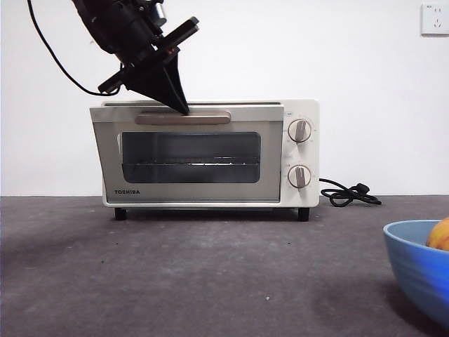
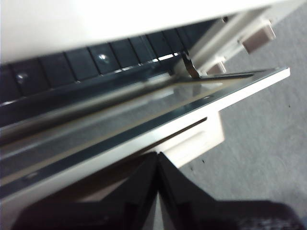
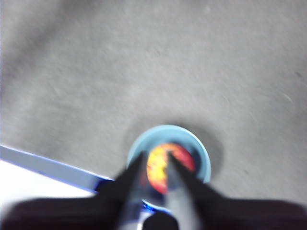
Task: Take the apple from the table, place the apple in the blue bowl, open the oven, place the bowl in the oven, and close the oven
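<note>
I count one oven (image 1: 203,154), one blue bowl (image 1: 415,270), one apple (image 1: 439,235) and two end effectors on my feeds. The oven carries two knobs (image 1: 299,130), one above the other, and one beige bar handle (image 1: 183,117) across the top of its door.

From the front camera, the left end effector (image 1: 184,109) comes down from the upper left, and its black tips sit at the handle, near its middle. On the left wrist camera its jaws are pressed together to a thin seam (image 2: 158,155), right at the door's upper edge; I cannot make out anything held between them. That same view shows the door's top edge standing slightly off the oven body, with a dark gap of interior behind it, which the front camera barely shows.

The apple lies inside the blue bowl, and the bowl stands on the table (image 1: 210,274) at the near right, well apart from the oven and from the left end effector. The front camera cuts off most of the bowl; the right wrist camera shows its whole rim (image 3: 169,158) with the apple (image 3: 165,165) in it, though blurred. The right end effector (image 3: 156,163) hangs above the bowl with its jaws parted, the apple showing between them. A black cord (image 1: 347,194) lies beside the oven.
</note>
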Controlling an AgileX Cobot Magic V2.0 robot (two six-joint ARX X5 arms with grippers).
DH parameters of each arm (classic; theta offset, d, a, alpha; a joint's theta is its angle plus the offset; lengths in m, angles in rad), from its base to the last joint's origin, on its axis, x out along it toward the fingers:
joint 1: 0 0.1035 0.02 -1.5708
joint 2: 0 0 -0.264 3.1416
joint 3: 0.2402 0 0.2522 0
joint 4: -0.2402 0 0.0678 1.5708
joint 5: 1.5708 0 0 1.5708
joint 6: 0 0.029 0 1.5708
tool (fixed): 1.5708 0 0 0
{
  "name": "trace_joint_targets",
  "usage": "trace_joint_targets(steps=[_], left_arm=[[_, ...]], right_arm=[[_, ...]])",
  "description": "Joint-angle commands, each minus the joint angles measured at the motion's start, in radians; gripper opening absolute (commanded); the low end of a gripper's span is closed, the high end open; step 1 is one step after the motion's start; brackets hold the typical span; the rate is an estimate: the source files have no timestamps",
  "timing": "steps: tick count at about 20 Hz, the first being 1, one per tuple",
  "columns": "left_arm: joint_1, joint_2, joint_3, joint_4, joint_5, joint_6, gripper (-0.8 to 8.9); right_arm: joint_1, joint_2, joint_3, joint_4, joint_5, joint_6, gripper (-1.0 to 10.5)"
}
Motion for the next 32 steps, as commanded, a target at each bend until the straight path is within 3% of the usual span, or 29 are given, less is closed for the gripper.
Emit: trace_joint_targets(steps=[1,7,17,32], left_arm=[[-0.016,0.056,-0.042,-0.042,-0.076,0.023,-0.06],[-0.054,0.056,-0.055,-0.051,-0.133,0.024,-0.06],[-0.076,-0.021,-0.312,0.164,-0.142,-0.070,-0.07],[-0.150,-0.035,-0.325,0.103,-0.184,-0.021,-0.07]], right_arm=[[0.001,-0.007,0.001,-0.014,0.014,0.009,-0.1],[0.001,-0.007,0.001,-0.021,0.014,0.014,-0.1],[0.001,-0.006,0.001,-0.026,0.022,0.003,-0.1],[0.001,-0.006,0.001,-0.031,0.022,-0.001,-0.1]])
